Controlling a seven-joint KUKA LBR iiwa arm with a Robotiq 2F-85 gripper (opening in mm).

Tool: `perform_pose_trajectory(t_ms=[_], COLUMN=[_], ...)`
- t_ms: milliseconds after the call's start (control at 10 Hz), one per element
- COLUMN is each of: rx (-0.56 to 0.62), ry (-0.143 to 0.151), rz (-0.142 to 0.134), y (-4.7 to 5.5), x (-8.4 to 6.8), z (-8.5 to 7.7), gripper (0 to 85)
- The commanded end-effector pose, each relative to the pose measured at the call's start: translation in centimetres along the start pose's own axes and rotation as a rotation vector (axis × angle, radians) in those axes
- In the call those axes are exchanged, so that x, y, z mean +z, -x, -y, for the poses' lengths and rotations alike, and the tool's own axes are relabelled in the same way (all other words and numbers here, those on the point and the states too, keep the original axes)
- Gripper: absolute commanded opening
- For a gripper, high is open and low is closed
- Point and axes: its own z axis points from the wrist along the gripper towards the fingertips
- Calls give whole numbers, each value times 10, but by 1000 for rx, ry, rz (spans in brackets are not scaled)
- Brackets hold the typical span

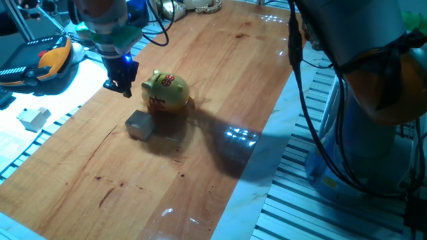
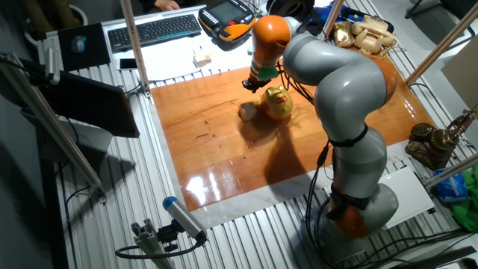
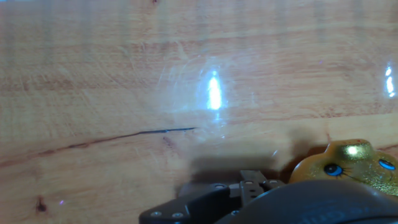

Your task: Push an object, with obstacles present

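Observation:
The small grey cube (image 1: pixel 140 125) (image 2: pixel 247 111) rests on the wooden board (image 1: pixel 220 80), right beside the golden piggy bank (image 1: pixel 164 91) (image 2: pixel 277 103) with red markings. My gripper (image 1: pixel 123 87) (image 2: pixel 251 84) hangs well above the board, behind the cube and left of the piggy bank, touching neither. Its fingers look closed together with nothing held. In the hand view the fingertips (image 3: pixel 252 184) sit at the bottom edge, the piggy bank's face (image 3: pixel 349 163) shows at lower right, and the cube is out of view.
A similar block (image 1: pixel 33 118) (image 2: pixel 200 60) lies off the board on the white surface. An orange and black pendant (image 1: pixel 47 60) (image 2: pixel 228 19), a keyboard (image 2: pixel 153 30) and cables lie beyond the board's far edge. The arm's base (image 2: pixel 358 194) stands by the board.

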Motion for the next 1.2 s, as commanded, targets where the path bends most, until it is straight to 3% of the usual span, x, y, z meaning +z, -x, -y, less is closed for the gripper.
perform_pose_trajectory(t_ms=[0, 400, 600, 700, 1100], rx=[6, -22, -43, -45, -62], ry=[4, -11, 6, -2, -12], rz=[-20, -38, -19, -25, -31], y=[0, -1, -12, -14, -14], x=[0, -47, -59, -68, -81], z=[0, 6, 13, 9, 16], gripper=[0, 0, 0, 0, 0])
